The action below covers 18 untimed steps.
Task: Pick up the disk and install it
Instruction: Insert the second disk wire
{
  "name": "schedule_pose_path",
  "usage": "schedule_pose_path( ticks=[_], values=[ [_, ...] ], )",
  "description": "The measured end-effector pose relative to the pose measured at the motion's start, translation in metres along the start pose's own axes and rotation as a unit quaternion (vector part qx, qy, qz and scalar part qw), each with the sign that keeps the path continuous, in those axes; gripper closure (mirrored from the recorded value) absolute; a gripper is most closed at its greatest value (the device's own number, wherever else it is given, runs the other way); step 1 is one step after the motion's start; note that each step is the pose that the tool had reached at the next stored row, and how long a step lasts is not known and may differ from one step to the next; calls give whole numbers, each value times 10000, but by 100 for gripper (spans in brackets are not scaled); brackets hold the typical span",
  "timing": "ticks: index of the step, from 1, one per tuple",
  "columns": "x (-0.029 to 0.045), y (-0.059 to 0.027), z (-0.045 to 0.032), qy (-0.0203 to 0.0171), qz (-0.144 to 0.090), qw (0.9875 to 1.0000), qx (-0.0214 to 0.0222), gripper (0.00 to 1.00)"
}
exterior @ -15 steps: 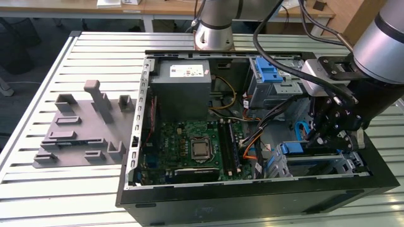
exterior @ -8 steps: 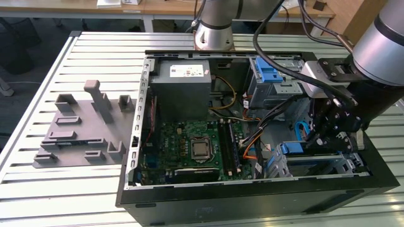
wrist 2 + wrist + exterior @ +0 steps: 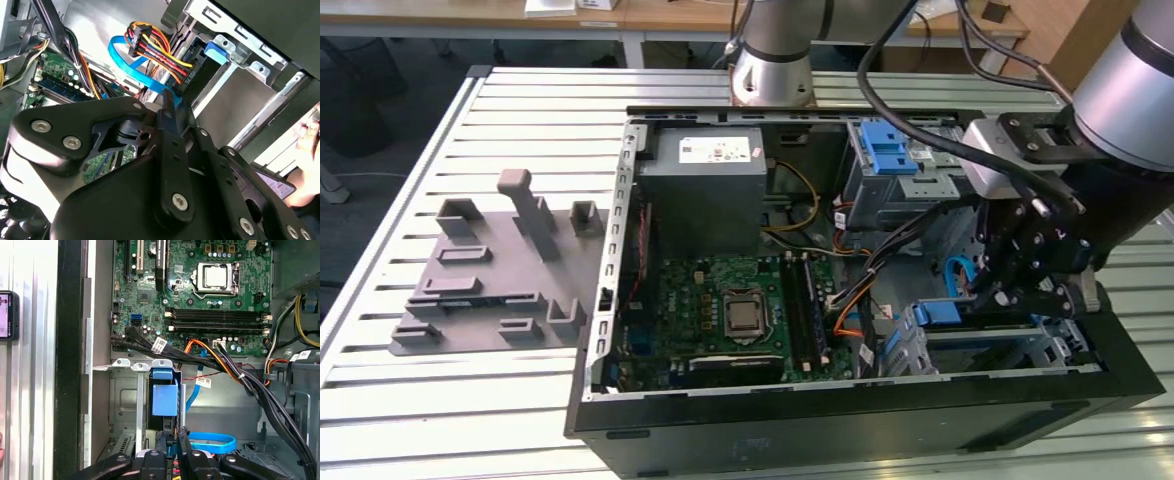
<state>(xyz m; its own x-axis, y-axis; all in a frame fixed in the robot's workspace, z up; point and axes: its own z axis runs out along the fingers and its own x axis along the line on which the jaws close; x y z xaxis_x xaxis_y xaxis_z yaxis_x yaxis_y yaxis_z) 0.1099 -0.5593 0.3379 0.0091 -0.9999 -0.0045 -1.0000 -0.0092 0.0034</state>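
Silver slatted metal is forming the table (image 3: 520, 420), and wooden desks (image 3: 480, 15) are standing behind it in the room. A black computer case (image 3: 854, 425) is lying open on the table. Just beside it, on the exterior view's left, a grey moulded holder (image 3: 494, 290) is resting.

Inside the case, a grey power supply box (image 3: 707, 190) is sitting next to the green motherboard (image 3: 720, 300). Bundled cables (image 3: 250, 385) are running across towards the metal drive cage (image 3: 125, 400). The disk (image 3: 164, 400) is sitting edge-on in that cage, with its blue frame showing. A blue cable (image 3: 215, 442) is looping just beside it.

The gripper (image 3: 991, 303) is hanging right at the cage, close to the disk's end. It is slightly open.
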Motion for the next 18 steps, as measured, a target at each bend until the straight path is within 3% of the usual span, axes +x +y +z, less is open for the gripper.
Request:
schedule_pose_path(
  ticks=[4,7,12,18],
  values=[
    [0,-15,-10,2,0,10000,-8,78],
    [0,-35,-11,2,0,10000,-19,89],
    [1,-124,-10,1,0,10000,-65,89],
    [1,-142,19,1,1,9999,-112,89]
  ],
)
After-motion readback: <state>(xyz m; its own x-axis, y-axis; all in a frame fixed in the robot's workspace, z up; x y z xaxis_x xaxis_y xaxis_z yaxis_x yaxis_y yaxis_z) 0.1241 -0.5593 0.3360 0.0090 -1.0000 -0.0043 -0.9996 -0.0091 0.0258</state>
